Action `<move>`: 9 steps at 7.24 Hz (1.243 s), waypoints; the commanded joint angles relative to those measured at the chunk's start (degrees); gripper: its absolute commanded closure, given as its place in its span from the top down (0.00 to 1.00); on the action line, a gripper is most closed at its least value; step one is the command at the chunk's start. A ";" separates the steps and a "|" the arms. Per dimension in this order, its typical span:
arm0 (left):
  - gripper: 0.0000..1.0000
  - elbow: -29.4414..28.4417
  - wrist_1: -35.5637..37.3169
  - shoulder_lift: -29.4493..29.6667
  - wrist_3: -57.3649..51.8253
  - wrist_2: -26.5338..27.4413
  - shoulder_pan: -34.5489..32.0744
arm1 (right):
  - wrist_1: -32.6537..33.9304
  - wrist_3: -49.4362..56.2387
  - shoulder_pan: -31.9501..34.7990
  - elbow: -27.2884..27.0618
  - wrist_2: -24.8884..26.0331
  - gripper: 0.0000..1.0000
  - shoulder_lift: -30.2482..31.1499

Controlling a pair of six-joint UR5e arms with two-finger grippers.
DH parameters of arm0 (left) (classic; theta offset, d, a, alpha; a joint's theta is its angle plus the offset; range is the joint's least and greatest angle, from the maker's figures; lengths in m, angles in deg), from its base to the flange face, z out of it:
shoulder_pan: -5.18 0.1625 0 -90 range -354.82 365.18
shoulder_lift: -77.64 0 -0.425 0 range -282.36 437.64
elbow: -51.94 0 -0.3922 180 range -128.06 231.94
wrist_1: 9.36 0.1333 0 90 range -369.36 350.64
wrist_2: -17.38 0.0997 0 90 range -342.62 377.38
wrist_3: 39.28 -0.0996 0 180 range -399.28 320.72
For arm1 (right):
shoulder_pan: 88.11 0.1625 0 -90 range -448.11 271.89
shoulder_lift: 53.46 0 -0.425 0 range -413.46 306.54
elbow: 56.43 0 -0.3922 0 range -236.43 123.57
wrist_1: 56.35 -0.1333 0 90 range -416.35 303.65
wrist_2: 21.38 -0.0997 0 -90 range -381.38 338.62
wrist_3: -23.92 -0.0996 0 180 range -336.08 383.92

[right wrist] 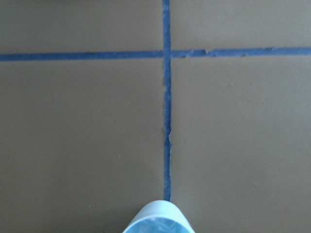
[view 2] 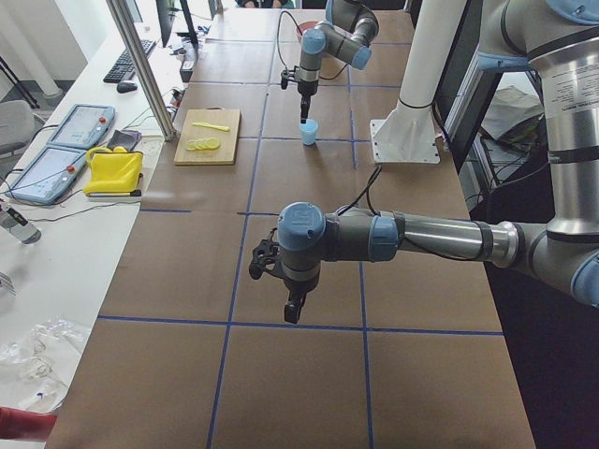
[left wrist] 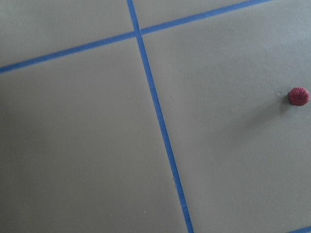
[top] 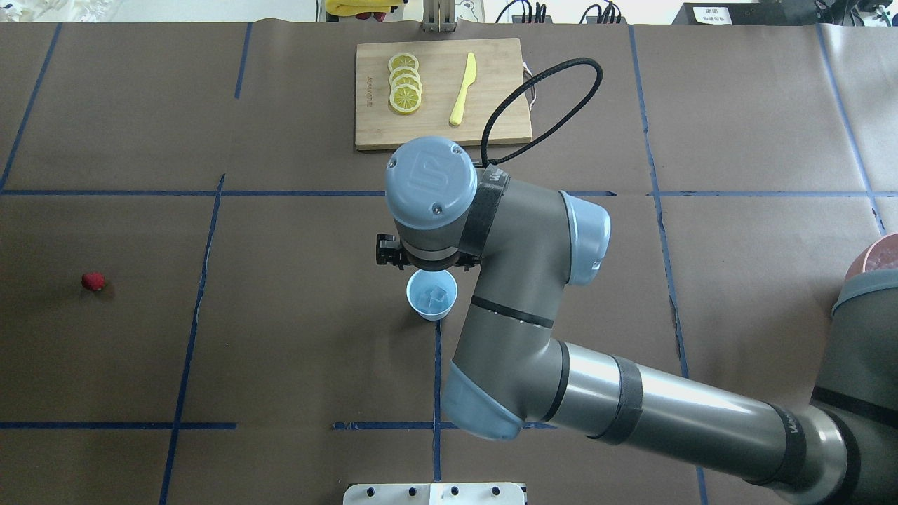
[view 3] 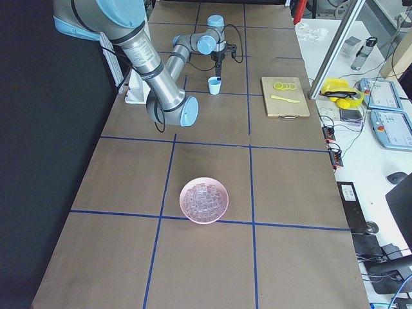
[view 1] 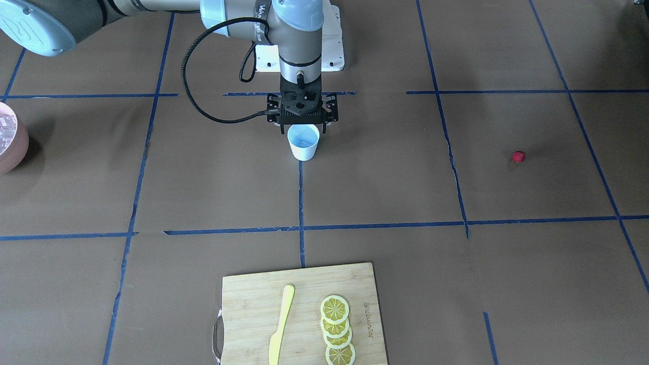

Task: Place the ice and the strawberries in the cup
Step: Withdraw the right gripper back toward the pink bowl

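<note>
The white cup (view 1: pixel 303 143) stands at the table's middle, with ice (top: pixel 431 299) cubes lying inside it. My right gripper (view 2: pixel 303 110) hangs just above the cup, on its far side from the robot. Its fingers are hidden under the wrist and camera mount (view 1: pixel 303 109), so I cannot tell whether it is open. The cup's rim (right wrist: pixel 158 219) shows at the bottom of the right wrist view. The red strawberry (top: pixel 92 281) lies alone far on my left and also shows in the left wrist view (left wrist: pixel 298 96). My left gripper (view 2: pixel 293 311) hovers over the table; I cannot tell its state.
A pinkish bowl (view 3: pixel 205 199) full of ice cubes sits far to my right. A wooden cutting board (top: pixel 442 130) at the far edge carries lemon slices (top: pixel 405 91) and a yellow knife (top: pixel 463 90). Blue tape lines cross the brown table.
</note>
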State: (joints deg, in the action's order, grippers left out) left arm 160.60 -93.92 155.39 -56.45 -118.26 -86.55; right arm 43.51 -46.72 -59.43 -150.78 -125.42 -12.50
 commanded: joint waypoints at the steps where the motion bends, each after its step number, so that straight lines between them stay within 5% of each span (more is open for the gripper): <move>1: 1.00 -4.81 -2.09 7.18 0.12 -0.33 0.15 | -0.10 9.08 10.12 -0.31 -9.47 0.99 3.22; 3: 1.00 -9.66 -2.19 11.08 0.90 -0.51 0.15 | -0.02 21.36 17.78 -7.39 -13.81 0.99 12.77; 6: 1.00 -8.64 -2.36 13.30 8.38 -0.42 1.37 | -0.02 44.63 30.87 -15.23 -19.45 0.99 28.85; 9: 1.00 -7.40 -5.44 12.95 11.70 -0.15 7.08 | -0.02 78.26 50.96 -15.52 -28.67 0.99 46.60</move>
State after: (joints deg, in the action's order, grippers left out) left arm 153.00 -98.60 168.36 -46.98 -118.52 -81.91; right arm 43.40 16.86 -17.53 -166.30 -151.14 26.20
